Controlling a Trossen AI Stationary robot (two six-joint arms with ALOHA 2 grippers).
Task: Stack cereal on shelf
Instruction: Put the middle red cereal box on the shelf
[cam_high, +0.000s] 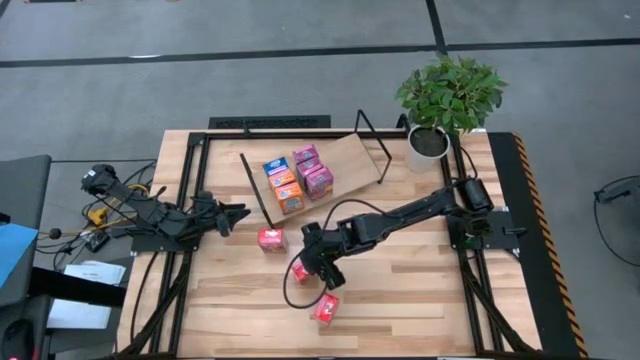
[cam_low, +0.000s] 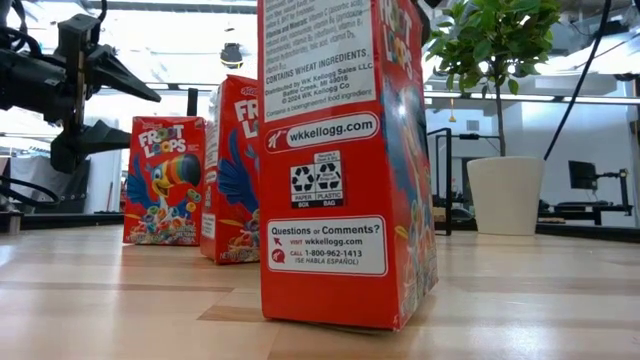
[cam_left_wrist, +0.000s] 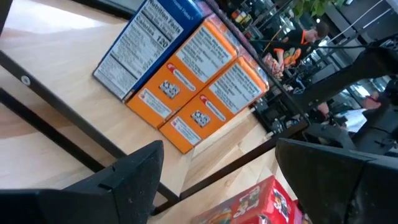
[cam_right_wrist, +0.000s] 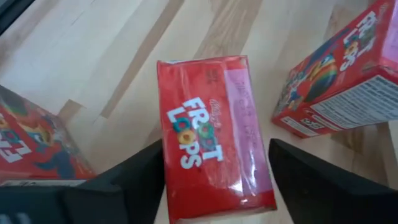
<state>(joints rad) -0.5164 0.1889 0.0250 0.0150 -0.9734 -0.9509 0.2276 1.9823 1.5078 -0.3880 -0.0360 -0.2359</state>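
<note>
Three red cereal boxes stand on the table: one (cam_high: 271, 238) near the shelf, one (cam_high: 299, 271) under my right gripper, and one (cam_high: 327, 307) nearest the front edge. The shelf (cam_high: 350, 150), a tilted board on black rods, carries several blue, orange and pink boxes (cam_high: 297, 178) resting on its slope. My right gripper (cam_high: 305, 262) slants down over the middle red box (cam_right_wrist: 211, 137), its fingers on either side of it. My left gripper (cam_high: 236, 214) waits open at the table's left, level, pointing at the shelf. My right gripper has the red box between its two fingers, one finger (cam_right_wrist: 134, 180) at one broad side and the other (cam_right_wrist: 311, 180) at the opposite side (cam_right_wrist: 268, 186), near the top. The fingers slant down from above and from the right. The box stands upright on the table.
A potted plant (cam_high: 445, 100) stands at the far right corner. Black frame rails (cam_high: 190, 190) run along the table's left and right sides. Bare tabletop (cam_high: 420, 290) lies at the near right. A person in orange (cam_left_wrist: 298, 43) shows beyond the table.
</note>
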